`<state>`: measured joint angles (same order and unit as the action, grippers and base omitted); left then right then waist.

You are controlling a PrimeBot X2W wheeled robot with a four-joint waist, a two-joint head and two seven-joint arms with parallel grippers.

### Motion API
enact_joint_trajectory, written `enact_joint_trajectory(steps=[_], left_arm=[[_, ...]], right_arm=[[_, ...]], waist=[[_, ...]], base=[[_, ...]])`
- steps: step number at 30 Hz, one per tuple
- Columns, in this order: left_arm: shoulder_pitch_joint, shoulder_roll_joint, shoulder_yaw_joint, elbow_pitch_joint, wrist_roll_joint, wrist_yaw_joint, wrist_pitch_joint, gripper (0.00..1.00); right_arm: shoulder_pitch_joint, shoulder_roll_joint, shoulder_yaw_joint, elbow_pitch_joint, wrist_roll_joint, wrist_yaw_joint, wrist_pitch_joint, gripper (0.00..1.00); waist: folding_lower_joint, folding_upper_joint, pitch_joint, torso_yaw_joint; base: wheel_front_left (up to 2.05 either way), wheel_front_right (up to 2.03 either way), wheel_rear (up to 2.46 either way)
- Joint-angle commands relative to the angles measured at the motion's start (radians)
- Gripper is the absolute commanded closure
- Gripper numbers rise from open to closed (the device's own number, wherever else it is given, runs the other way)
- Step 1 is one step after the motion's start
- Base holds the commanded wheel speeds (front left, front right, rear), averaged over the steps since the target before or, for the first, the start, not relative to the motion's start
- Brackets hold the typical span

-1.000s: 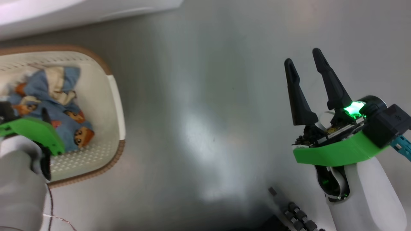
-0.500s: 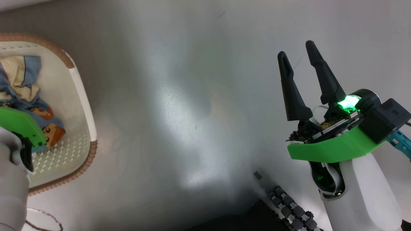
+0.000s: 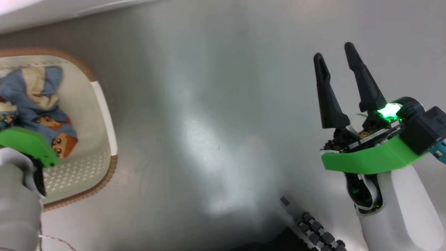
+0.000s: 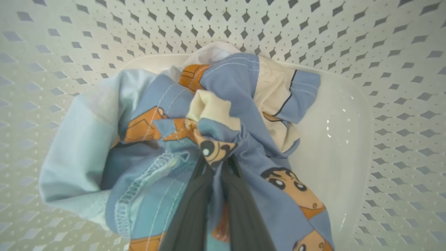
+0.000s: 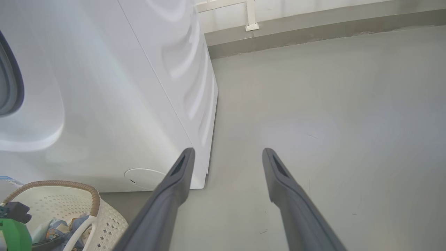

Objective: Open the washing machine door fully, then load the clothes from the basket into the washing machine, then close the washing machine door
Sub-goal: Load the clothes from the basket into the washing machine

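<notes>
The cream-white perforated basket with a brown rim stands on the floor at the left. In it lie the light blue clothes with orange-brown cartoon figures. My left arm's green wrist bracket hangs over the basket and hides the fingers in the head view. The left wrist view shows my left gripper shut on a fold of the clothes, above the basket's floor. My right gripper is open over bare floor, holding nothing. The washing machine is a white box at the left of the right wrist view. Its door is partly in view.
The washing machine's round cap sits low on its front, just right of the basket. A grey ring curves at that view's left edge. Grey floor stretches between basket and right arm. My dark base lies at the bottom.
The head camera has swung, shifting the whole picture left and then partly back. My right gripper has stayed open and my left arm has stayed over the basket.
</notes>
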<state>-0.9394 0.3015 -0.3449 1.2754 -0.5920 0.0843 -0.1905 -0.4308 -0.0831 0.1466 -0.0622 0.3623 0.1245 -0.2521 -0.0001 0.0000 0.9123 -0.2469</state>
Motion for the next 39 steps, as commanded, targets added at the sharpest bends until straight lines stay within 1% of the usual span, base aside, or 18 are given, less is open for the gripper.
enact_joint_trajectory(steps=[1, 6, 10, 15, 16, 20, 25, 30, 35, 39], left_arm=[[0.054, 0.022, 0.015, -0.006, 0.003, 0.01, -0.028, 1.0], [0.083, -0.014, 0.012, -0.042, 0.008, 0.026, -0.061, 1.0], [0.12, -0.036, 0.02, -0.111, 0.016, 0.049, -0.07, 1.0], [0.21, -0.051, 0.055, -0.289, 0.051, 0.092, -0.071, 1.0], [0.21, -0.051, 0.055, -0.289, 0.051, 0.092, -0.071, 1.0], [0.3, -0.063, 0.09, -0.443, 0.093, 0.124, -0.071, 1.0], [0.403, -0.086, 0.142, -0.619, 0.137, 0.138, -0.071, 1.0], [0.491, -0.104, 0.177, -0.754, 0.181, 0.136, -0.071, 1.0], [0.57, -0.115, 0.197, -0.862, 0.221, 0.126, -0.071, 1.0], [0.633, -0.119, 0.209, -0.926, 0.233, 0.104, -0.071, 1.0]], right_arm=[[0.052, -0.007, 0.01, -0.019, -0.008, 0.006, -0.01, 0.0], [0.078, -0.025, -0.009, -0.022, -0.023, 0.006, -0.01, 0.0], [0.104, -0.039, -0.026, -0.024, -0.035, 0.006, -0.01, 0.0], [0.142, -0.052, -0.045, -0.021, -0.046, 0.006, -0.01, 0.0], [0.142, -0.052, -0.045, -0.021, -0.046, 0.006, -0.01, 0.0], [0.177, -0.055, -0.061, -0.018, -0.054, 0.006, -0.01, 0.0], [0.218, -0.058, -0.076, -0.011, -0.064, 0.006, -0.01, 0.0], [0.255, -0.056, -0.083, 0.003, -0.073, 0.006, -0.01, 0.0], [0.295, -0.049, -0.087, 0.022, -0.082, 0.006, -0.01, 0.0], [0.326, -0.041, -0.086, 0.041, -0.088, 0.006, -0.01, 0.0]], waist=[[0.0001, 0.0, -0.036, 0.031], [0.0001, 0.0, -0.091, 0.072], [0.0001, 0.0, -0.141, 0.103], [0.0001, 0.0, -0.21, 0.135], [0.0001, 0.0, -0.21, 0.135], [0.0001, 0.0, -0.27, 0.157], [0.0001, 0.0, -0.341, 0.181], [0.0001, 0.0, -0.418, 0.197], [0.0001, 0.0, -0.496, 0.208], [0.0001, 0.0, -0.558, 0.214]], base=[[0.0, 0.0, 0.0], [0.0, 0.0, 0.0], [0.0, 0.0, 0.0], [0.0, 0.0, 0.0], [0.0, 0.0, 0.0], [0.0, 0.0, 0.0], [0.0, 0.0, 0.0], [0.0, 0.0, 0.0], [0.0, 0.0, 0.0], [0.0, 0.0, 0.0]])
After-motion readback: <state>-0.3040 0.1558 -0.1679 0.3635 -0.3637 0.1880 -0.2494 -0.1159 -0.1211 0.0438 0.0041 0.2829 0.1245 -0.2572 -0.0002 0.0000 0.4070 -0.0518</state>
